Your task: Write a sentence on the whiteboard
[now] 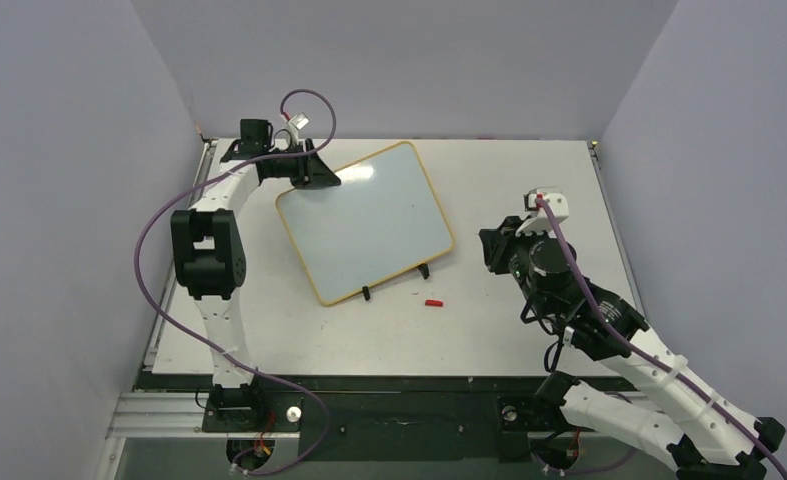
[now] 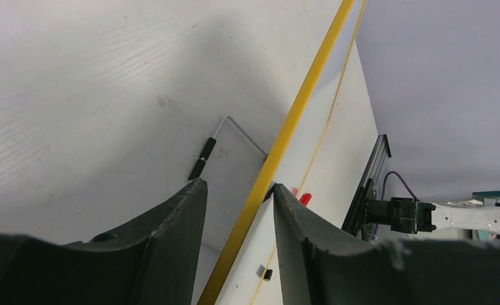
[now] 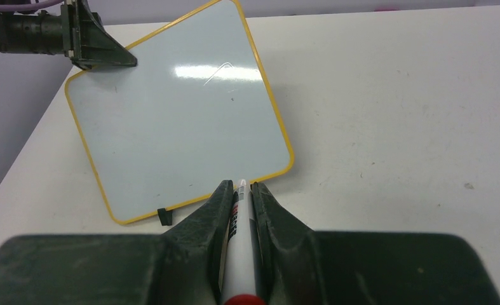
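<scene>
The whiteboard [image 1: 364, 220] has a yellow frame and stands tilted on the table, with small black clips [image 1: 366, 293] on its near edge. Its face is blank in the right wrist view [image 3: 177, 121]; no sentence shows. My left gripper [image 1: 319, 178] is at the board's far left corner. In the left wrist view its fingers [image 2: 236, 184] stand apart astride the yellow frame [image 2: 298, 108]. My right gripper [image 3: 242, 185] is shut on a white marker [image 3: 239, 254] with a red back end. It is to the right of the board [image 1: 494, 245], with the tip pointing at the board's near edge.
A small red cap [image 1: 432, 301] lies on the table just in front of the board's near right corner. A wire stand [image 2: 234, 124] shows behind the board. Purple walls close the table on the left, back and right.
</scene>
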`<state>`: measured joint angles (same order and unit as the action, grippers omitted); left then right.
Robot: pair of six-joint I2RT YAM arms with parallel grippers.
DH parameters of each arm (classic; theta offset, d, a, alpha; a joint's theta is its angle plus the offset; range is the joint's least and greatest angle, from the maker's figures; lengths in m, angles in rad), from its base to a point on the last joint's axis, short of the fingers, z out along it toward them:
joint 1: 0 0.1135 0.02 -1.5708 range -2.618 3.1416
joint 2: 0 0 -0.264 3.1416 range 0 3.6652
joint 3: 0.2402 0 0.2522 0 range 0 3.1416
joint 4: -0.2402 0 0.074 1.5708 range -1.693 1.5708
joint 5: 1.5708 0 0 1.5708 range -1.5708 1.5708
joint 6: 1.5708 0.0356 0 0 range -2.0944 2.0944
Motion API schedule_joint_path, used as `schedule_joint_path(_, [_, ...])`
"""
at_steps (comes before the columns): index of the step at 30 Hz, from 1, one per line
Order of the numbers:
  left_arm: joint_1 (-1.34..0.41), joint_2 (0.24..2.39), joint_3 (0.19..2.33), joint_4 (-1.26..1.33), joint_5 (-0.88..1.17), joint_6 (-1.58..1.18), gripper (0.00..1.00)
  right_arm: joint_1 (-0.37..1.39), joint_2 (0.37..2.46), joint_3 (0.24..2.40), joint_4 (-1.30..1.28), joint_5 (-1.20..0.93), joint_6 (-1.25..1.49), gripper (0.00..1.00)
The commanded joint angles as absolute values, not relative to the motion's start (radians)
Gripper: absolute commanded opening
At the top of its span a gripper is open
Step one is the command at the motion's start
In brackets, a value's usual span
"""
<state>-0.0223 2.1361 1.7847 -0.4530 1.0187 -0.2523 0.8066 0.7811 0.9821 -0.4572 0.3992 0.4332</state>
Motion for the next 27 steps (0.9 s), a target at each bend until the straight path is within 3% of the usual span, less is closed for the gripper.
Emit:
schedule_joint_path(1, [-0.032, 2.147, 1.833, -0.461, 1.028, -0.231, 0.12, 0.813, 0.791, 1.027, -0.433, 0.406, 0.413, 0.0])
schedule_joint_path(7, [-0.033, 2.132, 1.854, -0.467, 0.979, -0.26, 0.0, 0.815, 0.81, 1.029, -0.434, 0.411, 0.405, 0.0])
schedule_joint_path(27, [-0.12, 1.939, 1.848, -0.489, 0.558, -0.295, 0.0, 0.817, 0.801, 0.979, -0.353, 0.371, 0.406, 0.0])
